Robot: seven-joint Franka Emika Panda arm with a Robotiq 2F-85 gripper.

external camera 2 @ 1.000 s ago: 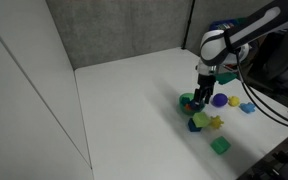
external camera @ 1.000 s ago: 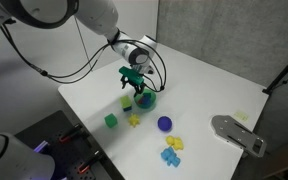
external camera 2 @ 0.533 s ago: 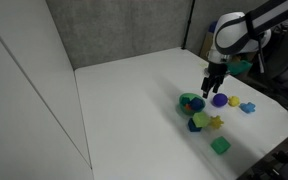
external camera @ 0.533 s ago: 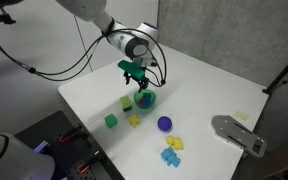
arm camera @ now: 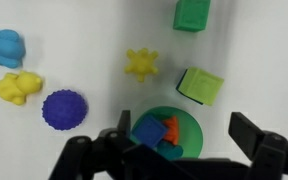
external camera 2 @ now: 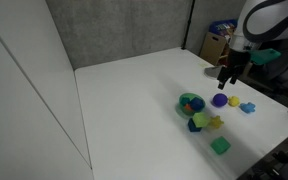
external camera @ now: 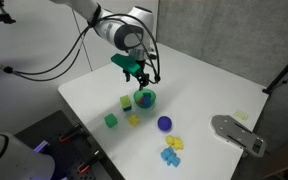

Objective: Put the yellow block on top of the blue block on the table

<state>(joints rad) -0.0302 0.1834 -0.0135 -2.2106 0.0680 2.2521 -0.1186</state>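
Jaws: spread wide, pinching nothing. The gripper (arm camera: 179,150) hangs well above the table (arm camera: 259,45).

Item 1, yellow block (arm camera: 201,86): below the jaws and just beyond their gap, nearer one finger than the other. Its top face is lime-yellow, with a dark edge showing under it.

Item 2, blue block (external camera 2: 193,126): beneath the yellow block, as far as I can tell in an exterior view; almost wholly hidden in the wrist view. I judge the stack made.

Item 3, green bowl (arm camera: 192,122): directly under the gap, just beside the stack, holding a blue piece (arm camera: 146,132) and an orange piece (arm camera: 170,131).

Item 4, green cube (arm camera: 192,14), yellow star (arm camera: 141,64), purple ball (arm camera: 63,110): farther out from the jaws, apart from the stack.

Hazards, as I see them:
- If I bring the jaws down again while this wide, one finger could clip the stack and topple it.
- A finger catching the bowl rim would shove the bowl into the stack.
- I cannot tell how squarely the yellow block sits; if it overhangs, a jolt to the table may slide it off.
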